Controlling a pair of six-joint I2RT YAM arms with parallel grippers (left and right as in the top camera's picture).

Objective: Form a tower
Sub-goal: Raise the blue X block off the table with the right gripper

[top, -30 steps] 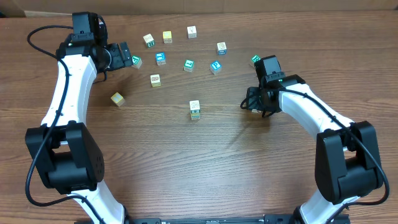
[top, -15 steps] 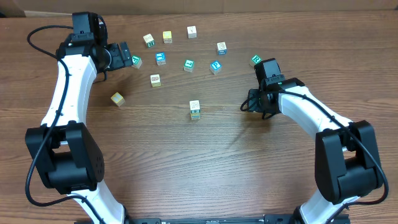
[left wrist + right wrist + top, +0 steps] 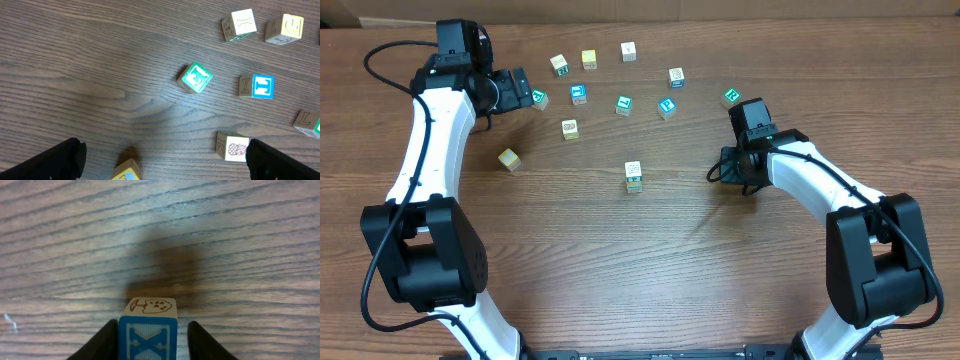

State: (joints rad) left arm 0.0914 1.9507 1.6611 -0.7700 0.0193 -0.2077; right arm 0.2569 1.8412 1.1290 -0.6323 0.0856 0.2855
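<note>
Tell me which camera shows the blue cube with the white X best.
The right wrist view: the blue X cube sits large at the bottom edge between the fingers of the right hand, its mark clear. Overhead, that hand and arm hide it. The left wrist view shows only other cubes.

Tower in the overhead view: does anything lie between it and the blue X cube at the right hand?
Nothing visible does. The table between the right hand and the tower is bare wood; the loose cubes lie outside that stretch. The blue X cube sits between the hand's fingers.
</note>
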